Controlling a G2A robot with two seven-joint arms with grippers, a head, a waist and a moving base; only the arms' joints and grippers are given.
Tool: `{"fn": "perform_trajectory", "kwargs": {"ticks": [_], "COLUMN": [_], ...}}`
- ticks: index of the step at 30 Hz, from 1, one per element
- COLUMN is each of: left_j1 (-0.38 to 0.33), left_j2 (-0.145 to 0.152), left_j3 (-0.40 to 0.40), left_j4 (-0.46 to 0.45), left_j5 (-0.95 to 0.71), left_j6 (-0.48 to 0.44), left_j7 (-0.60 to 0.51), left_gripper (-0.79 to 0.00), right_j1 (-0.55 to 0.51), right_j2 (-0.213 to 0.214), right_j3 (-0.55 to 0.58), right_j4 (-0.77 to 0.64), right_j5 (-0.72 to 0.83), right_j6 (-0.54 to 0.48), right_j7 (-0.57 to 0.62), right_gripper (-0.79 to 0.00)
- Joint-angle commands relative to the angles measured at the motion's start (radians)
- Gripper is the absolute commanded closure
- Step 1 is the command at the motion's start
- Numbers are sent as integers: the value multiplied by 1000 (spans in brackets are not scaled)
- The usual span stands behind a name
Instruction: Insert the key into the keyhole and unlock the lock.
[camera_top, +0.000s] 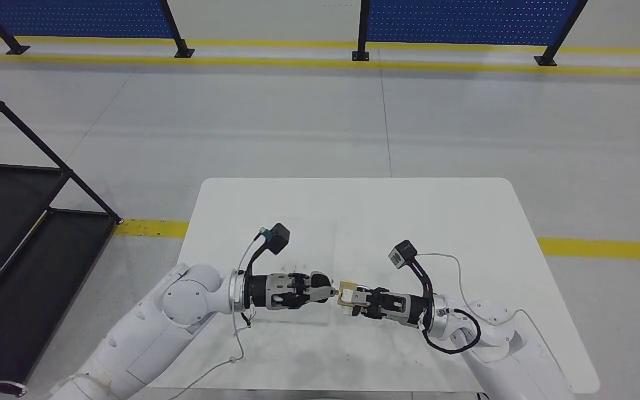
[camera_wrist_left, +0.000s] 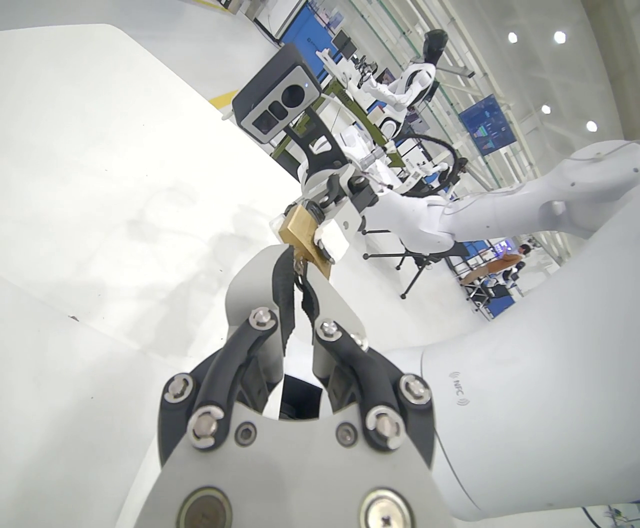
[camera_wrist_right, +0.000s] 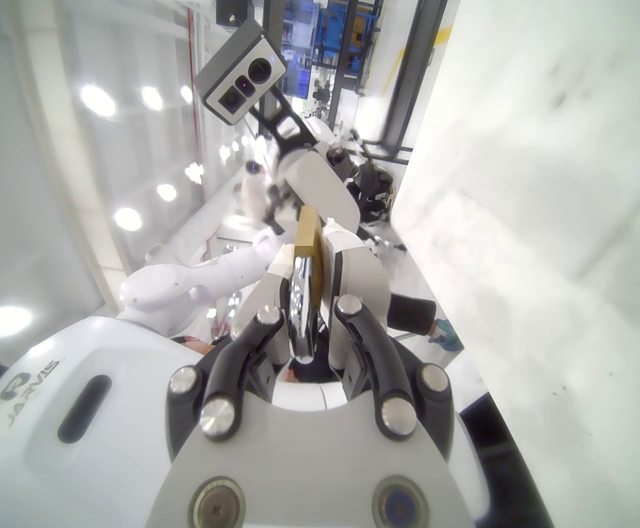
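Well inside the table's (camera_top: 420, 215) edges, left fingers (camera_wrist_left: 250, 290) pinch the key (camera_wrist_left: 300, 268) at the lock (camera_wrist_left: 299, 231) that right fingers (camera_wrist_right: 357, 265) clamp.

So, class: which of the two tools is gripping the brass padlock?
The right tool: it is shut on the padlock and holds its brass body. The left tool pinches only the key.
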Motion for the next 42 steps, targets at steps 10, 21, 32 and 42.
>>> {"fn": "perform_trajectory", "kwargs": {"ticks": [10, 21, 32, 42], "left_j1": [4, -23, -46, -48], "left_j2": [-5, -11, -21, -26], "left_j3": [4, 23, 38, 35], "left_j4": [1, 28, 47, 56], "left_j5": [-81, -167, -184, -152], "left_j6": [36, 61, 74, 37], "left_j7": [-20, -100, -119, -124], "left_gripper": [-462, -274, 0, 0], "right_j1": [0, 0, 0, 0], "right_j2": [0, 0, 0, 0], "right_j3": [0, 0, 0, 0], "right_j4": [0, 0, 0, 0], "right_j5": [0, 0, 0, 0], "right_j6": [0, 0, 0, 0], "right_j7": [0, 0, 0, 0], "right_gripper": [0, 0, 0, 0]}}
